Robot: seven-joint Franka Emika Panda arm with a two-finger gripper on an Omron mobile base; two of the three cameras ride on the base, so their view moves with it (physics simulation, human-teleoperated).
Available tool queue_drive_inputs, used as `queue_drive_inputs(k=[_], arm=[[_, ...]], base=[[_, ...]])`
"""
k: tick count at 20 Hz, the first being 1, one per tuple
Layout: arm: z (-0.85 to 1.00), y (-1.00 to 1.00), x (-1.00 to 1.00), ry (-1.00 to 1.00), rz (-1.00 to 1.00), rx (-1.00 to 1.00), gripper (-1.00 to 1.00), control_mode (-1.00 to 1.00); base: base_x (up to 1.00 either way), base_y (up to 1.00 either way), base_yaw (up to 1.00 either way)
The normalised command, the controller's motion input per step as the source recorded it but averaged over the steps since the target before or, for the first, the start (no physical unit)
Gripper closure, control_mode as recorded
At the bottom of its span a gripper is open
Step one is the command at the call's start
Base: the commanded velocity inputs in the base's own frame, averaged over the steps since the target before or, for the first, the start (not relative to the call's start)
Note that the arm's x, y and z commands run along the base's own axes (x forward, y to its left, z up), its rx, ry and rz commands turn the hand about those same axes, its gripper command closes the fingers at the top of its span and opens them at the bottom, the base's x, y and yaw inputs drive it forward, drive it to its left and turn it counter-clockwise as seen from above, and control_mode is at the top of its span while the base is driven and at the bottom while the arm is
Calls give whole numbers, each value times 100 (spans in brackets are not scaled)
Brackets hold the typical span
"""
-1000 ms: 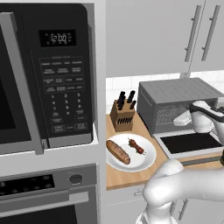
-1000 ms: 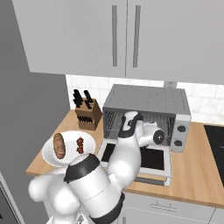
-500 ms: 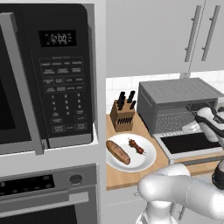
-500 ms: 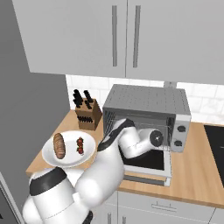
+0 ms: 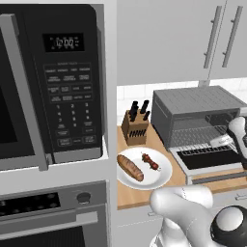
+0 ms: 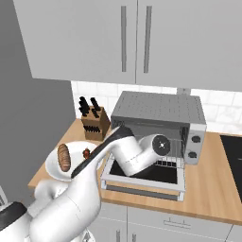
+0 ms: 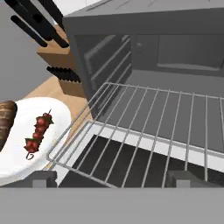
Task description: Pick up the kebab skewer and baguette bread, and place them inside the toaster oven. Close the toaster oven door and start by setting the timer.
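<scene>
Kebab skewer (image 5: 150, 161) and baguette bread (image 5: 130, 168) are being carried side by side, apart from each other, on a white plate (image 5: 161, 179) that is being borne by the wooden counter (image 5: 126, 195), just to the left of the toaster oven (image 5: 193, 107). In the hand view the skewer (image 7: 38, 131) is being shown on the plate (image 7: 13, 162) with the loaf (image 7: 5, 120) cut off at the left edge. The toaster oven door (image 6: 142, 183) is being held folded down flat in front of the box, and the wire rack (image 7: 148, 118) is being shown drawn partly out over the dark glass. The claw (image 7: 111, 179) is being held low above the open door, in front of the rack, with its two fingertips (image 7: 41, 178) being kept wide apart and nothing between them. A wooden knife block (image 5: 135, 126) is being kept behind the plate, against the tiled wall. A black microwave (image 5: 53, 82) is being shown on the left above a built-in wall oven (image 5: 48, 212).
</scene>
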Motion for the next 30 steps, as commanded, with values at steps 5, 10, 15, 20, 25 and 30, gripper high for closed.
queue_drive_inputs(k=[5,10,15,20,25,30], arm=[[32,86,-78,11,0,-3,-100,-100],[26,94,-15,26,0,-7,-100,-100],[-1,95,0,23,0,-14,-100,-100],[-33,62,11,15,0,-18,-100,-100],[-36,0,7,0,0,-11,-100,-100],[-32,1,32,3,0,-1,-100,-100]], base=[[0,0,0],[0,0,0],[0,0,0],[0,0,0],[0,0,0],[0,0,0]])
